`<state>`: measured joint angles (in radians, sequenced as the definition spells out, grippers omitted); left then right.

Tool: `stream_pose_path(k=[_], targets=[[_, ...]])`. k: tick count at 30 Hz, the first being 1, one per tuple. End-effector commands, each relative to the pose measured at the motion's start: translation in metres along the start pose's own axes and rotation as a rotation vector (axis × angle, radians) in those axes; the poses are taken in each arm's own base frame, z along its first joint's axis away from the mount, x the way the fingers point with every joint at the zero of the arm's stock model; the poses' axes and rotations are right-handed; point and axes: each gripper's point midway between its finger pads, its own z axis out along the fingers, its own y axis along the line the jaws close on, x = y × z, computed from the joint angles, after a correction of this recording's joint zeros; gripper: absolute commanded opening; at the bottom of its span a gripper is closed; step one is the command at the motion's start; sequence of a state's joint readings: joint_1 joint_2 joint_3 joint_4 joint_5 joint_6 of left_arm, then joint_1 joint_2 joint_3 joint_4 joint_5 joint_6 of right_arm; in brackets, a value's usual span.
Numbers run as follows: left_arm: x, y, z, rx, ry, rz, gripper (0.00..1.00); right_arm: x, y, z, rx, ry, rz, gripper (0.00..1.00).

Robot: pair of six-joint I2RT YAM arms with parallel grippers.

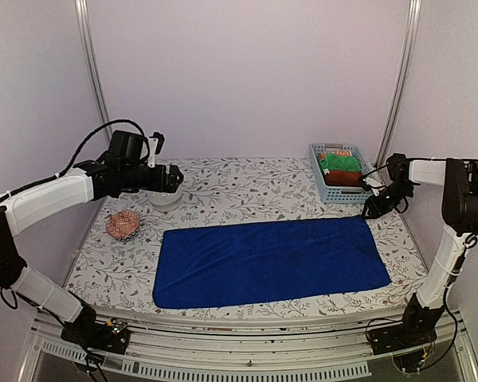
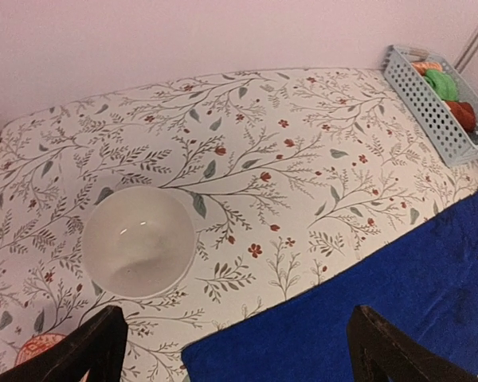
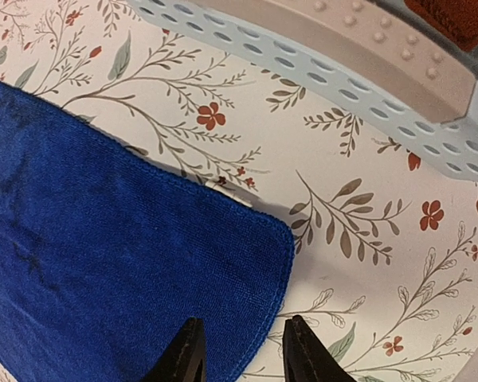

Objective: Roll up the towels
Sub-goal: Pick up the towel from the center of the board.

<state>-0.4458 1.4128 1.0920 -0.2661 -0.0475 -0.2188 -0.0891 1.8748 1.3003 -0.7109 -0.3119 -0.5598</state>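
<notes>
**blue towel flat on the table, red one in the basket**

from above: the royal blue towel [image 1: 271, 261] lies spread flat across the near half of the flowered table [image 1: 239, 185]. the dark brick-red towel [image 1: 344, 178] sits bundled in the pale blue basket [image 1: 346, 195] at the far right, beside a green cloth [image 1: 340, 163]. the left gripper [image 1: 174, 177] hovers over a white bowl [image 1: 166, 200], with an orange patterned bowl [image 1: 123, 224] near it. the right gripper [image 1: 374, 208] hangs low at the blue towel's far right corner.

left wrist: the left fingers [image 2: 103, 338] stand wide apart and hold nothing, with the bowl [image 2: 139, 239] and the blue towel's edge [image 2: 382, 318] below them.

right wrist: the right fingertips [image 3: 187, 358] stand a little apart, the towel's rounded corner [image 3: 103, 255] in the gap; no pinch shows. the basket wall [image 3: 342, 56] runs just beyond.
</notes>
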Motion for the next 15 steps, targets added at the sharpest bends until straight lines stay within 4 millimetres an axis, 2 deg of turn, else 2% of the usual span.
stream_pose_path(k=[1, 3, 4, 6, 8, 11, 12, 15], targets=[[-0.007, 0.036, -0.003, -0.204, 0.009, -0.076, 0.99, -0.002, -0.013, 0.015, 0.028, 0.004, 0.006, 0.33], [-0.029, 0.026, -0.018, -0.131, -0.143, -0.069, 0.99, -0.002, -0.014, 0.021, 0.016, 0.010, 0.009, 0.31], [-0.023, 0.029, -0.023, -0.126, -0.185, -0.100, 0.99, -0.002, -0.014, 0.023, 0.015, 0.010, 0.010, 0.31], [-0.027, 0.029, -0.037, -0.102, -0.280, -0.165, 0.99, -0.005, -0.016, 0.025, 0.017, 0.003, 0.009, 0.30], [-0.028, 0.023, -0.043, -0.052, -0.310, -0.175, 0.98, -0.008, -0.019, 0.025, 0.028, -0.006, 0.009, 0.30], [-0.020, 0.011, -0.035, 0.017, -0.252, -0.137, 0.96, -0.014, -0.023, 0.025, 0.044, -0.025, 0.011, 0.30], [-0.016, 0.005, -0.032, 0.045, -0.223, -0.113, 0.91, -0.016, -0.024, 0.025, 0.046, -0.035, 0.010, 0.30], [0.000, -0.013, -0.020, 0.143, -0.124, -0.063, 0.62, -0.024, -0.025, 0.026, 0.036, -0.062, 0.006, 0.30]])
